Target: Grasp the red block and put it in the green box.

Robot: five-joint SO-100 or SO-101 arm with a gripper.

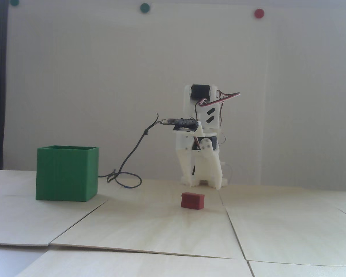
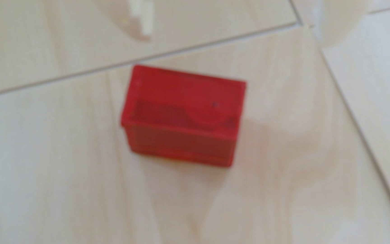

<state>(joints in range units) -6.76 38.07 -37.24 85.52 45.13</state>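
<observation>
In the fixed view, the green box (image 1: 67, 173) stands at the left on the table (image 1: 161, 230), upright, its open top facing up and its thin rim visible. To its right a dark cable (image 1: 127, 170) loops on the table surface just beside the box and rises toward the white arm (image 1: 200, 138), which is folded low at the back of the table in front of a pale wall. The end effector (image 1: 193, 180) points down at the table, its two white fingers ending close together near the surface with a narrow dark gap between them; whether they are fully together I cannot tell from this angle, and they grip nothing.

The red block (image 1: 193, 200) lies flat on the table just in front of the end effector, apart from it, and well to the right of the green box (it is far smaller than the box). In the wrist view the red block (image 2: 182, 117) sits near the middle of the blurred picture on the pale wooden panels, a little below a seam between two panels, with a white fingertip (image 2: 142, 21) showing at the top edge, clear of the block.

On the wall above, green dots (image 1: 144, 7) are at the left and centre, and a red dot (image 1: 259, 13) is at the right.
</observation>
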